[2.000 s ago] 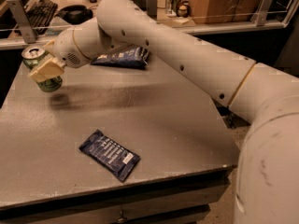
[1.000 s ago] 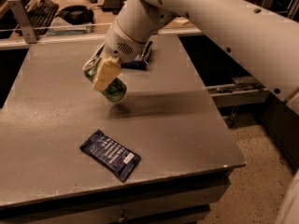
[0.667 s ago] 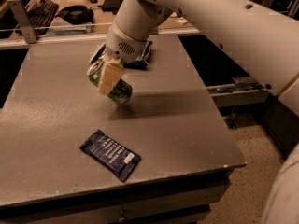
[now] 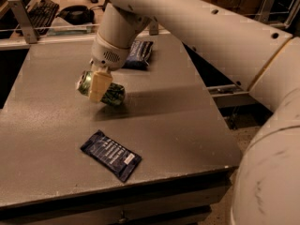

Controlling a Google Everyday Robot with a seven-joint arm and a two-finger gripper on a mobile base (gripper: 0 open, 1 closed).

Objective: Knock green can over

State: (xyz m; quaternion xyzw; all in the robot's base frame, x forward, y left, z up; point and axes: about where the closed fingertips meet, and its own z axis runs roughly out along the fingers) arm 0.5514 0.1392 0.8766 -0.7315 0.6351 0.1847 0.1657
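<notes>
The green can (image 4: 114, 95) is tipped far over, its silver top rim pointing left, just above or on the grey table (image 4: 183, 116) near the middle. My gripper (image 4: 100, 89) comes down from the white arm and is opening around the can. One cream finger (image 4: 98, 85) lies across the can's front; the other is hidden behind it. A shadow lies under the can.
A dark blue foil packet (image 4: 111, 154) lies flat near the table's front edge. Another dark blue packet (image 4: 138, 54) lies at the back, behind the arm. A keyboard (image 4: 41, 9) and a dark object (image 4: 75, 14) sit on a desk beyond the table.
The can has tipped further, from slanted to nearly on its side, with the gripper now opening around it. The arm and can have shifted slightly down towards the table.
</notes>
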